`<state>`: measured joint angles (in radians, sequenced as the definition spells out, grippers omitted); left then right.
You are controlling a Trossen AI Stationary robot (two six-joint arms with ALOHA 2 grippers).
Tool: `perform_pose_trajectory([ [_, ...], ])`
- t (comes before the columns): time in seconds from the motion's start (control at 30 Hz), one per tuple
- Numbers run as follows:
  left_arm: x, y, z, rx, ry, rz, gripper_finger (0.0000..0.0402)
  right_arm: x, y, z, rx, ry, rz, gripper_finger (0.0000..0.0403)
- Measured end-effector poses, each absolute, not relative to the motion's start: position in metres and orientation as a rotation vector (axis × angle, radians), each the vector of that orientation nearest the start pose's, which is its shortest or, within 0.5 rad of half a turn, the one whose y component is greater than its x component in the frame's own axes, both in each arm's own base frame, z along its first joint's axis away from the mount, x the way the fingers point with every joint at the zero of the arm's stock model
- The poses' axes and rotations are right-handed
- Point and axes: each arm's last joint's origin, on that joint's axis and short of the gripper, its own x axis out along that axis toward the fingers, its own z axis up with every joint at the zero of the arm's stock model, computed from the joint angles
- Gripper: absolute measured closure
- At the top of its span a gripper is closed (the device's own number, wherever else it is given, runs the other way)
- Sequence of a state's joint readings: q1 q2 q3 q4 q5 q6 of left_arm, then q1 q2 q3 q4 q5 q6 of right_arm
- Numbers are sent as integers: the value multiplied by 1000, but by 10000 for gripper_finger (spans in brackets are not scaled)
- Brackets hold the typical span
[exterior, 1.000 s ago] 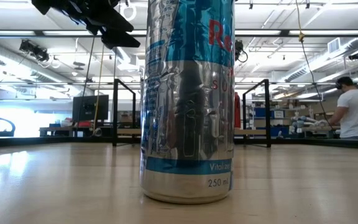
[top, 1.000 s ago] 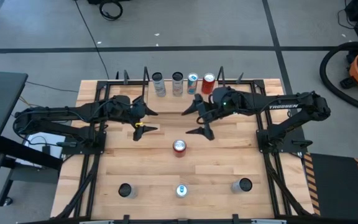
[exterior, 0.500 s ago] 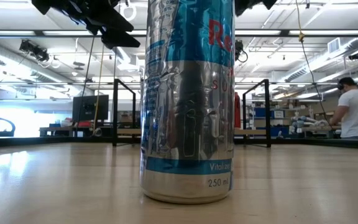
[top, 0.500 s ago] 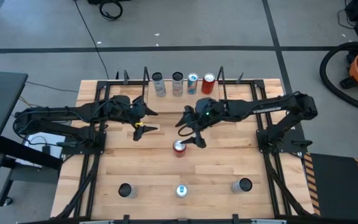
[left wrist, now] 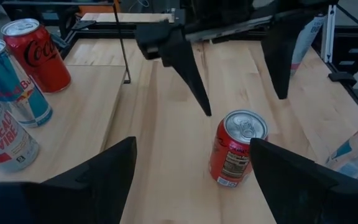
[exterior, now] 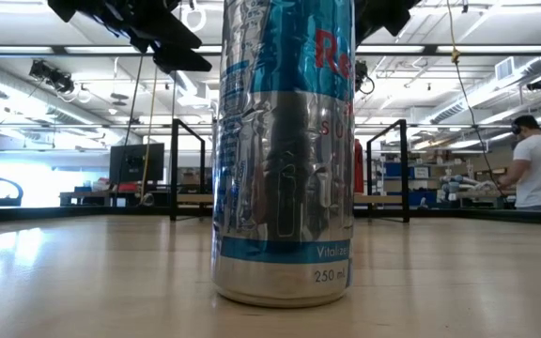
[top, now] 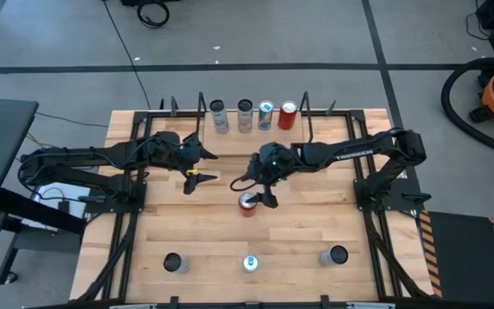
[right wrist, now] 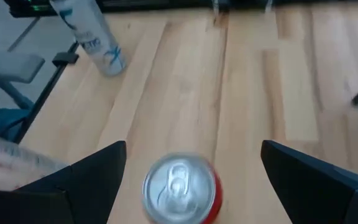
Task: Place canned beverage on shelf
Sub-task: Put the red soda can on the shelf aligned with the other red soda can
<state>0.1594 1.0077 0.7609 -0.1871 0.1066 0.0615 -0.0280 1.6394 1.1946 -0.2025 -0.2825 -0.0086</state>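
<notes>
A red can [top: 247, 202] stands upright on its base in the middle of the wooden table. My right gripper [top: 253, 190] hangs open just above it, slanting down from the right. One finger [left wrist: 191, 74] stands on each side of the can's top [right wrist: 180, 185] without touching it. My left gripper [top: 202, 166] waits open and empty to the can's far left. The shelf [top: 254, 130] is at the far edge, a pale board between two black wire frames. A silver can [top: 219, 116], a dark-topped can [top: 245, 114], a blue-silver can [top: 266, 114] and a red can [top: 288, 114] stand on it.
Three more cans stand near the table's near edge: a dark-topped one [top: 172, 263], a blue-silver one [top: 250, 263] that fills the low view [exterior: 285, 150], and a grey one [top: 336, 256]. Bare wood lies between them and the red can. A person [exterior: 538, 169] works far off.
My right gripper has come down and toward the table's near left, from beside the shelf to just over the red can in the middle, tipping further downward and staying open. The can has not moved.
</notes>
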Motion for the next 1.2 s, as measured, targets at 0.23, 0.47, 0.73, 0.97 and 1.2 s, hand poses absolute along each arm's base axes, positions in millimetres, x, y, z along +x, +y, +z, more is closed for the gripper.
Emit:
perform_pose_trajectory([
  [0.23, 216, 32, 284, 30, 436, 32, 88, 365, -2, 248, 137, 683, 230, 21],
  [0.47, 216, 32, 284, 29, 438, 33, 88, 368, -2, 241, 133, 700, 244, 21],
  [0.73, 216, 32, 284, 29, 441, 33, 88, 364, 1, 238, -1, 718, 366, 21],
  [0.97, 216, 32, 284, 30, 439, 32, 88, 364, 2, 237, -134, 692, 437, 21],
  [1.2, 216, 32, 284, 31, 437, 32, 88, 367, 4, 225, -238, 687, 549, 22],
])
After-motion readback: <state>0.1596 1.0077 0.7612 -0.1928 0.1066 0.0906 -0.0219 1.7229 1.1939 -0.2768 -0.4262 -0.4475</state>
